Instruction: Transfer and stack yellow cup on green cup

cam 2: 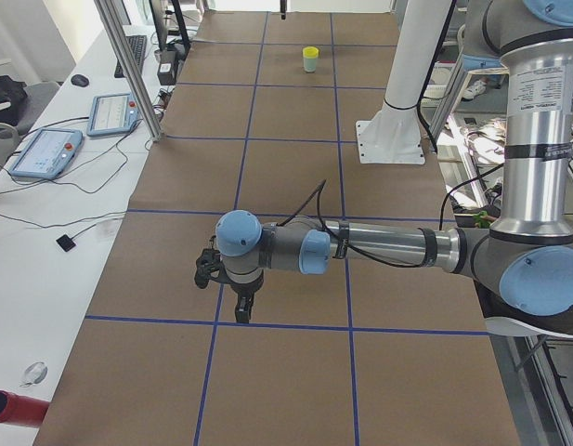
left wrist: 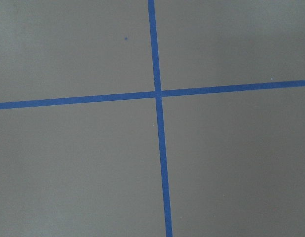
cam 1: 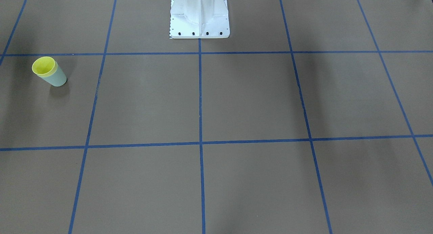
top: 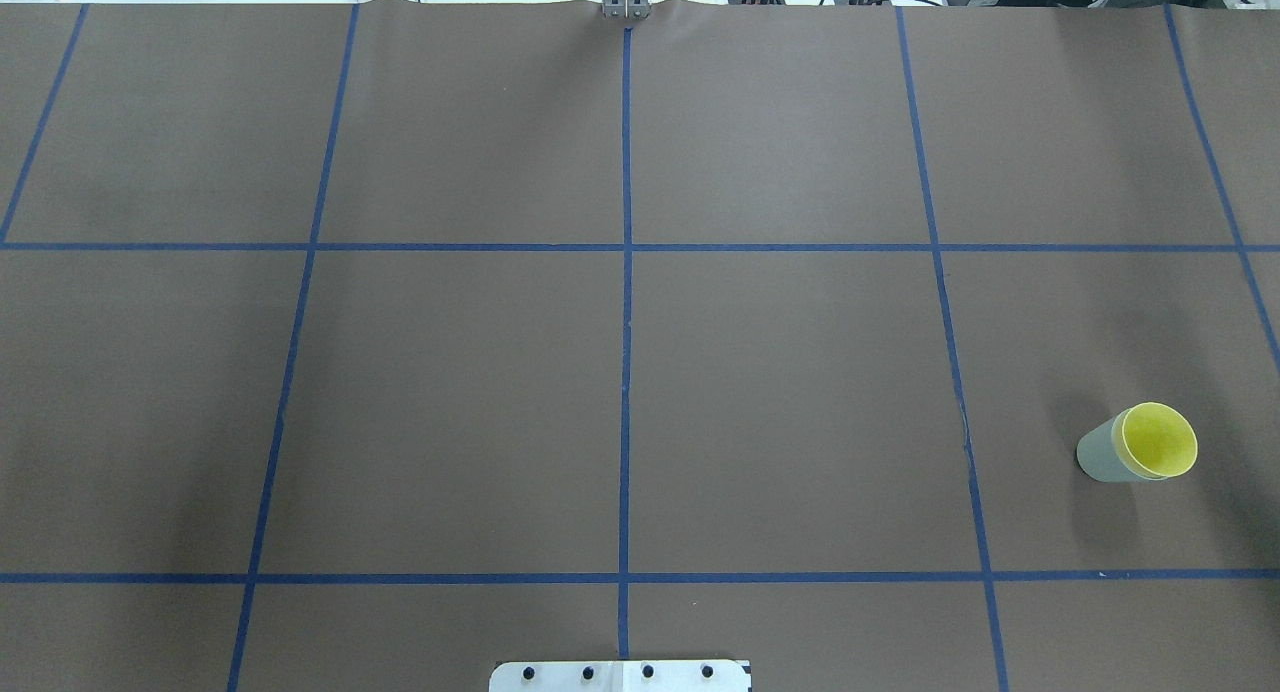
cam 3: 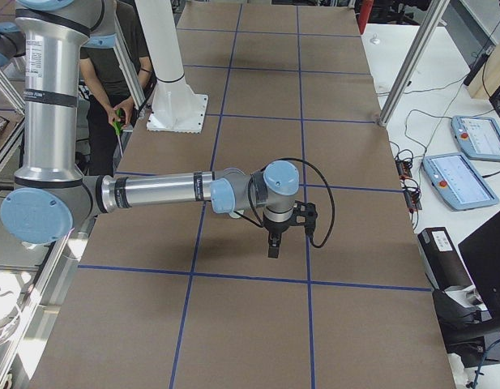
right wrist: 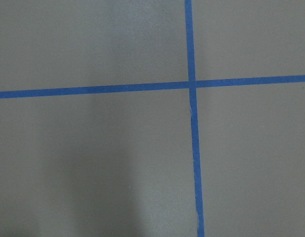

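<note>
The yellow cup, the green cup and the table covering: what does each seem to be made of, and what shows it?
Yellow cup: probably plastic, smooth, matt; thin even rim, uniform bright colour. Green cup: likely the same plastic; plain pale wall without grain. Table covering: seemingly brown paper, matt; it ripples slightly at the far edge.

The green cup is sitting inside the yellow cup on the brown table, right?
Not quite, it is the other way round. The yellow cup is sitting inside the green cup on the brown table. The overhead exterior view shows it: the yellow rim and yellow inside are at the top, and the green wall wraps around the outside below.
</note>
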Controlling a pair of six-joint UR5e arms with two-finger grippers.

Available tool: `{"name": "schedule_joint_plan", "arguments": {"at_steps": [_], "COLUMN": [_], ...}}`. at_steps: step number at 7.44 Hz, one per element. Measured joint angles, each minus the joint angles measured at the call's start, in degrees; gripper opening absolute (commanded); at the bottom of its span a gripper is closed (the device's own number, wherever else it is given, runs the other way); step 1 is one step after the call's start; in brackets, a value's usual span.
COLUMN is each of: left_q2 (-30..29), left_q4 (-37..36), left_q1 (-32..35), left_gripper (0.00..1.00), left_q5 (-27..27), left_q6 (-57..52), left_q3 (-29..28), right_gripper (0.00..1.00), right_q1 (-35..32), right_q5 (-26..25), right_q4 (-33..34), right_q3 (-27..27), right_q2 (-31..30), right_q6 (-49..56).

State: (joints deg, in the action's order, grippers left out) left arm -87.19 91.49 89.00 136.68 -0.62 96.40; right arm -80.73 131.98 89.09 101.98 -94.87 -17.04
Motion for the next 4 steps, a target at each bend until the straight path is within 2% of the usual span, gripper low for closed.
{"name": "schedule_joint_plan", "arguments": {"at_steps": [4], "left_q2": [0.0], "left_q4": [0.1], "left_q1": [0.0], "left_gripper": [1.0], "left_q5": [0.1], "left_q6": [-0.4], "left_q3": [0.2], "right_gripper": [1.0], "right_q1": [-0.4], "right_q5": [-0.6], "right_q4": [3.2], "right_q3": [-0.3], "right_q2": [0.8], "right_q6": [4.2]}}
